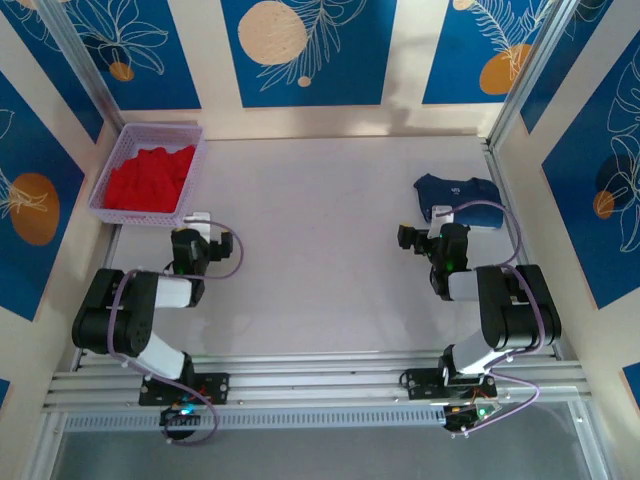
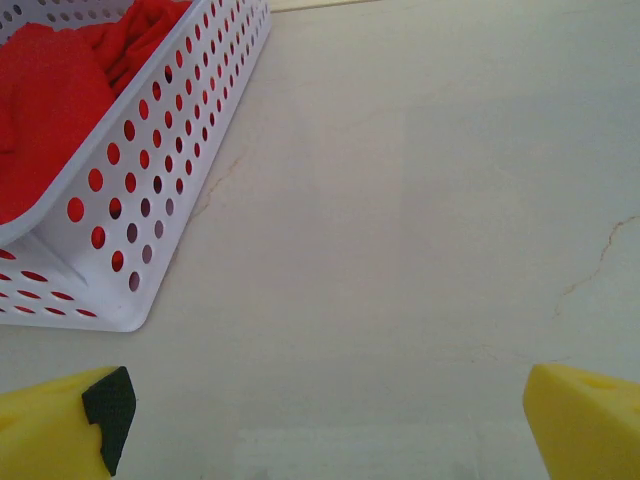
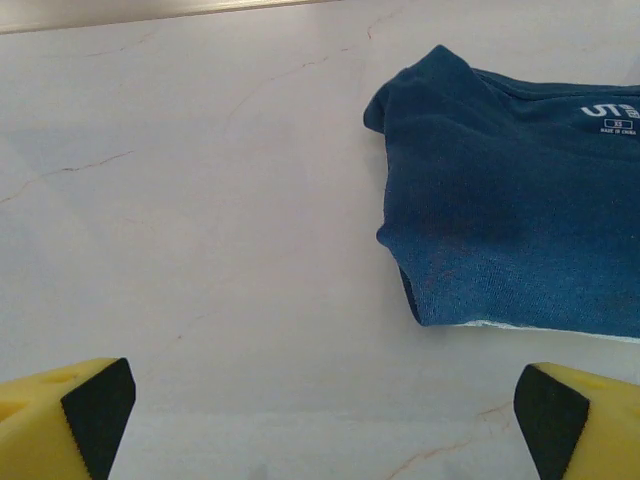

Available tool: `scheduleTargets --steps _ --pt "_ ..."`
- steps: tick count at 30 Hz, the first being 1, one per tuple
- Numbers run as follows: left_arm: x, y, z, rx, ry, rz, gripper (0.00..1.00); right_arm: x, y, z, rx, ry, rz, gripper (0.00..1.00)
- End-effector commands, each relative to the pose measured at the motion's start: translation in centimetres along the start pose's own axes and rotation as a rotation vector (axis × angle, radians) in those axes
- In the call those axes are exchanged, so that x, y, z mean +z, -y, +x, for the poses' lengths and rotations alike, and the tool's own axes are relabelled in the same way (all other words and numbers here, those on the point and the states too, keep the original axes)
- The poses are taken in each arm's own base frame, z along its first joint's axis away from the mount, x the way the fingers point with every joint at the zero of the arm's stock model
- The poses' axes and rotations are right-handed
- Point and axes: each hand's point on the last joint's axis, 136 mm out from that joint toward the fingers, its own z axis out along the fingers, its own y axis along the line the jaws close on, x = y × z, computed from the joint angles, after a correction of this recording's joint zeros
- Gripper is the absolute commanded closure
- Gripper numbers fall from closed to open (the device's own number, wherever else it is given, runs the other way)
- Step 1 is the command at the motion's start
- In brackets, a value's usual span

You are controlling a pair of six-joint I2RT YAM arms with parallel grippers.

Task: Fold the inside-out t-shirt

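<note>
Bright red cloth lies bunched up in a white perforated basket (image 1: 192,170) at the back left of the table. In the left wrist view the red cloth (image 2: 50,90) shows over the wall of the basket (image 2: 150,190). My left gripper (image 1: 200,220) hovers just in front of the basket's near corner, open, with bare table between its yellow fingers (image 2: 60,430). My right gripper (image 1: 432,222) stands open on the right side, nothing between its fingers (image 3: 60,415).
The inside-out t-shirt, a folded dark navy garment (image 1: 458,196), lies at the right, just beyond the right gripper; in the right wrist view the navy garment (image 3: 510,220) sits ahead and to the right. Blue-patterned walls enclose the table (image 1: 320,230) on three sides.
</note>
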Motion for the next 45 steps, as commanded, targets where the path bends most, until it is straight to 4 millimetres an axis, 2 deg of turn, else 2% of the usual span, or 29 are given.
scheduleTargets --steps 1,26,28,31,34,38,41,43,45 --pt "-0.1 -0.4 -0.9 -0.006 0.036 0.000 0.00 0.1 -0.3 -1.7 0.007 0.051 -0.015 0.01" --pt "-0.2 -0.4 -1.0 -0.006 0.040 0.001 0.00 0.1 -0.3 -1.7 0.008 0.051 -0.018 0.01" --pt "-0.3 -0.1 -1.4 0.001 0.040 0.018 0.00 0.0 0.0 -2.1 0.004 0.063 0.025 0.01" --pt "-1.6 0.7 -3.4 0.019 -0.031 0.083 0.00 -1.0 -0.5 -3.7 -0.027 0.059 0.069 0.01" --pt "-3.1 1.7 -5.3 -0.035 -0.063 0.156 0.00 -2.4 -1.7 -5.3 -0.053 0.056 0.058 0.01" --pt "-5.2 2.8 -7.9 -0.214 -0.080 0.236 0.00 -5.5 -4.5 -8.6 0.067 0.085 -0.063 0.00" --pt "-6.2 0.6 -9.1 -0.416 -0.110 0.111 0.00 -7.9 -6.6 -10.7 0.243 0.086 -0.151 0.01" --pt "-6.6 0.2 -10.1 -0.446 -0.104 0.090 0.00 -8.9 -9.5 -11.7 0.269 0.067 -0.261 0.02" --pt "-6.6 -0.9 -10.9 -0.422 -0.085 0.038 0.00 -9.4 -12.5 -12.3 0.226 -0.004 -0.319 0.02"
